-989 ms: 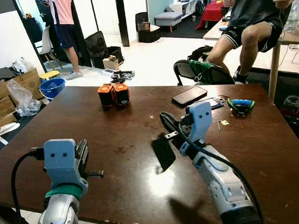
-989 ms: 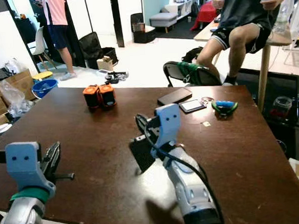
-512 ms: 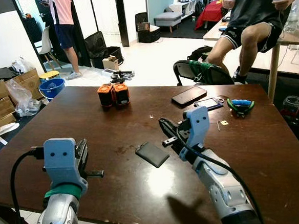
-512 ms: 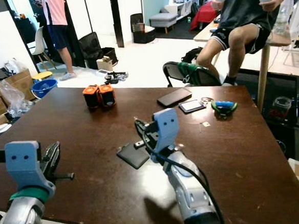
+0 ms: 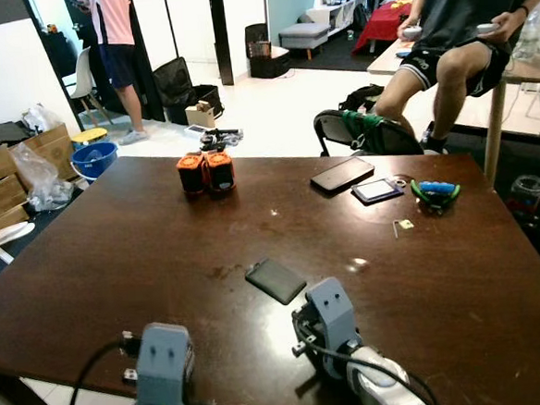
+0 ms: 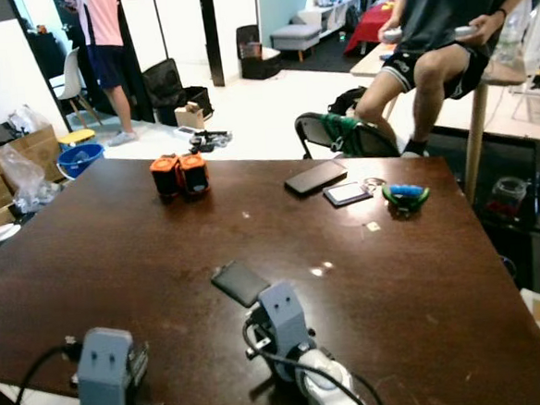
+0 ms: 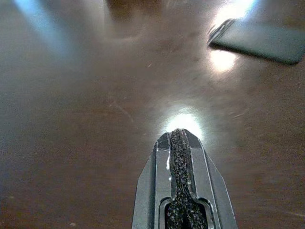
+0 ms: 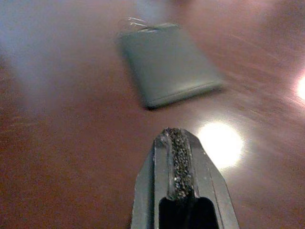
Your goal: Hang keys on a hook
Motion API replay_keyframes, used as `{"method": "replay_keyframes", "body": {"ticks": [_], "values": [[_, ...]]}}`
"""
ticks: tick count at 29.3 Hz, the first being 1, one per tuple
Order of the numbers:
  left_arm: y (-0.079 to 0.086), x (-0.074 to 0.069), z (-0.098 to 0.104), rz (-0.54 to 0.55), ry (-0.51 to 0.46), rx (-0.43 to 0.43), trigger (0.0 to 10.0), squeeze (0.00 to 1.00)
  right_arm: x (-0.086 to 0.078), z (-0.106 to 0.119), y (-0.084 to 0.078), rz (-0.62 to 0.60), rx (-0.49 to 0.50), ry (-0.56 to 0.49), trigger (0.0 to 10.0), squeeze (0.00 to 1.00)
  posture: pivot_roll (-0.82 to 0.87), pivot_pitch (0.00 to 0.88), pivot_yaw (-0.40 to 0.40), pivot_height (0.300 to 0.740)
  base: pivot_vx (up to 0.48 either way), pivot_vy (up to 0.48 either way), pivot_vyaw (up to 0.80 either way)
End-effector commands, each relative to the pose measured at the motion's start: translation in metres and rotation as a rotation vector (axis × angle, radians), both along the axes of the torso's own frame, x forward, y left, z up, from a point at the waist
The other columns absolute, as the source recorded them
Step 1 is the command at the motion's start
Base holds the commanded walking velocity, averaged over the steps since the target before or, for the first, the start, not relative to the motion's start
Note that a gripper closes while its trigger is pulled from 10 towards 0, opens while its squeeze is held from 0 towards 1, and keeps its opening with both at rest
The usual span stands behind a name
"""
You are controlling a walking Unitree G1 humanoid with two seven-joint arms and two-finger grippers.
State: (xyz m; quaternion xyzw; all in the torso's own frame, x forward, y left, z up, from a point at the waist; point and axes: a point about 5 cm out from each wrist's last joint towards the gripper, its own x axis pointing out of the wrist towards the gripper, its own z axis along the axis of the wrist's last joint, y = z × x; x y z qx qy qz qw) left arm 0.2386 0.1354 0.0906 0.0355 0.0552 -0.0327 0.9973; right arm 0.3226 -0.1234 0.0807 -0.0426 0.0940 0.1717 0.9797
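Keys are judged to be carried by the flat dark pouch (image 5: 275,280), at one end of which a thin wire ring can be made out in the right wrist view. It lies flat on the brown table (image 5: 116,250), near the front edge and about midway across.

At the left, the left gripper (image 7: 180,138) is held low over the table's front edge. Its fingers are pressed together with nothing between them, and the pouch is well apart from it. Further back, a pair of orange blocks (image 5: 205,171) is seen.

Just right of the pouch, the right gripper (image 8: 177,139) is pointed at it from close by but is not touching it. Its fingers are likewise closed on nothing. Toward the far right, two phones (image 5: 342,173) and a green-and-blue clip (image 5: 434,191) are laid out, and a seated person (image 5: 452,23) is beyond the table.

The step in hand is judged to be the pickup. The right fingers should be opened before any approach is made. As the pouch lies flat and thin, it is best taken across a short edge or by the ring end, with the fingertips lowered to the tabletop so that it is not pushed away. The ring should be left free for the hook.
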Motion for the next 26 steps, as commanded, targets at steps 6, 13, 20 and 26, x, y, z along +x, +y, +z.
{"method": "replay_keyframes", "body": {"ticks": [6, 13, 20, 26], "values": [[0.004, 0.002, 0.003, 0.016, -0.016, -0.007, 10.0, 0.0, 0.009, 0.012, -0.012, -0.075, 0.083, -0.049, 10.0, 0.0, -0.02, 0.001, 0.147, 0.74, 0.0, 0.0, 0.0], [0.023, 0.01, 0.014, 0.074, -0.08, -0.021, 10.0, 0.0, 0.038, 0.041, -0.015, -0.097, 0.148, -0.129, 10.0, 0.0, -0.01, 0.001, 0.15, 0.74, 0.0, 0.0, 0.0], [0.037, 0.012, 0.024, 0.128, -0.12, -0.027, 10.0, 0.0, 0.051, 0.056, 0.017, 0.105, 0.159, -0.085, 10.0, 0.59, -0.01, 0.021, 0.159, 0.74, 0.0, 0.0, 0.0], [0.037, 0.011, 0.028, 0.123, -0.124, -0.021, 10.0, 0.0, 0.049, 0.064, 0.046, 0.237, 0.208, -0.091, 10.0, 1.0, 0.0, 0.034, 0.164, 0.74, 0.0, 0.0, 0.0]]}}
